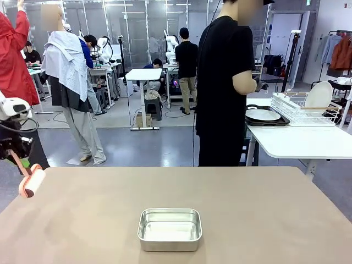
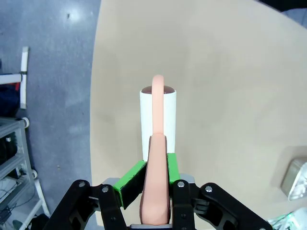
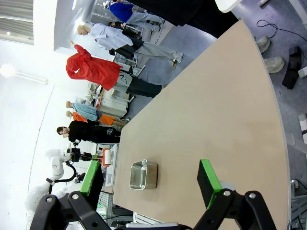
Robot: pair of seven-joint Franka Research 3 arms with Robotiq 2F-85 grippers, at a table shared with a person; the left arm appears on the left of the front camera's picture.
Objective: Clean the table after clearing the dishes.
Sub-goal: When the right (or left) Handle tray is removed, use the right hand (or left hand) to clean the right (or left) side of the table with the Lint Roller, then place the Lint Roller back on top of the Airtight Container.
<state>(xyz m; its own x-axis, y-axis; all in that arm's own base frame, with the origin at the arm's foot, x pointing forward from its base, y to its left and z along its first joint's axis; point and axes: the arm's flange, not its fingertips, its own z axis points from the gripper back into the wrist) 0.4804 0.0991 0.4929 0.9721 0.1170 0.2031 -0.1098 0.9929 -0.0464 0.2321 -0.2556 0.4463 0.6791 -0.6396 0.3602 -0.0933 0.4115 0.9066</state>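
Beige-brown matte table (image 1: 264, 203): a small rectangular steel pan (image 1: 169, 229) is seen near its front edge. Left of the pan, a white lint roller with pink handle (image 2: 157, 139) is clamped by the left gripper (image 2: 148, 178) over the table's corner. Right gripper (image 3: 148, 184) jaws are spread wide, empty.

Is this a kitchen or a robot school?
Probably a robot lab, not a kitchen: a big hall with a white robot arm at a far workbench, people at desks, and a dish rack set up for practice.
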